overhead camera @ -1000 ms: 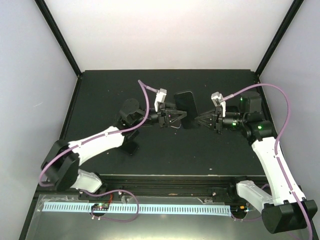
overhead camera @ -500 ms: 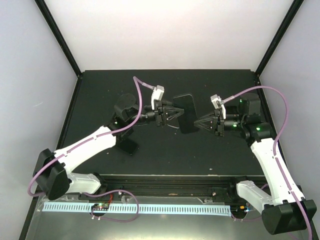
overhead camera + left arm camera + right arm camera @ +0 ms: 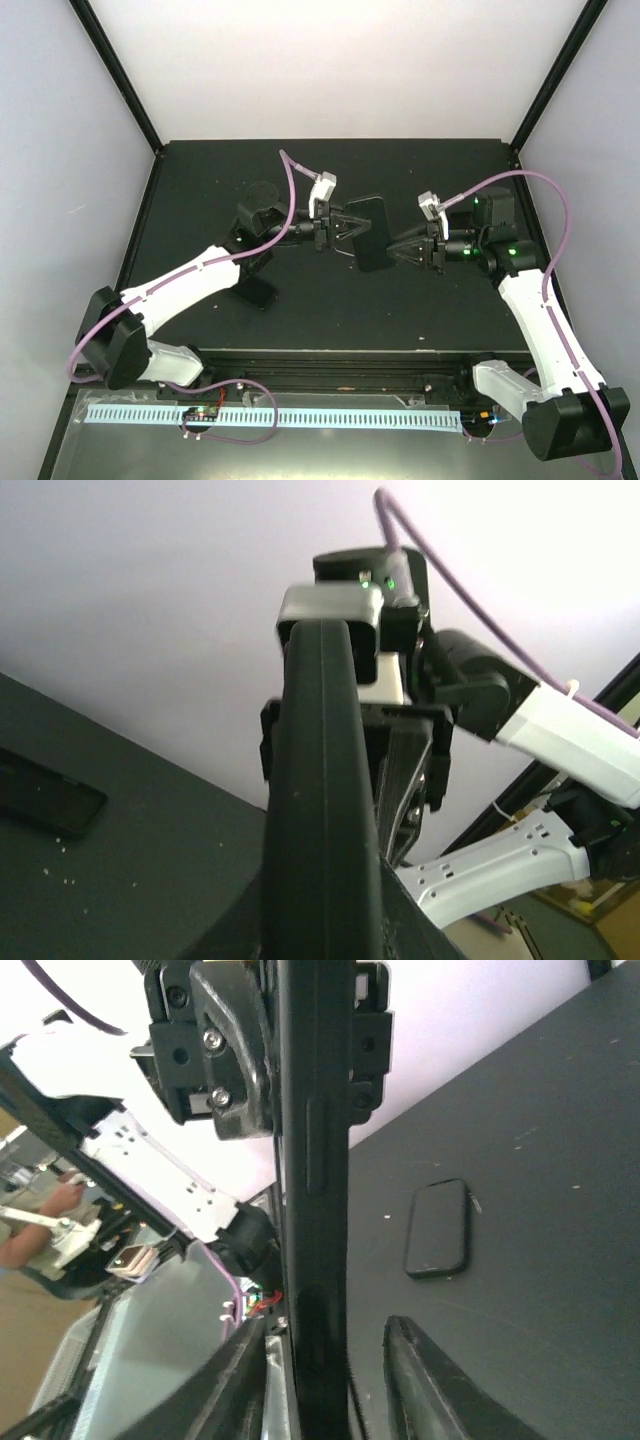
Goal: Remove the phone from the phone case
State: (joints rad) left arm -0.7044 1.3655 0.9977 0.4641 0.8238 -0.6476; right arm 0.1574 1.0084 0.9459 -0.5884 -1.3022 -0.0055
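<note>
The black phone in its case [image 3: 370, 232] is held up off the table between my two grippers, tilted. My left gripper [image 3: 349, 228] is shut on its left end. In the left wrist view the case's dark edge [image 3: 318, 780] runs up from between my jaws. My right gripper [image 3: 393, 250] is open, its fingers straddling the right end. In the right wrist view the case's edge [image 3: 315, 1160] stands between the fingers, close to the left one, with a gap to the right finger [image 3: 425, 1385]. The left gripper's jaws clamp the far end there.
A small dark flat slab [image 3: 257, 291] lies on the black table [image 3: 200, 180] under the left arm; it also shows in the right wrist view [image 3: 437, 1228]. Black frame posts stand at the back corners.
The left gripper has closed on the cased phone. The right gripper has opened, and its fingers are around the phone's end.
</note>
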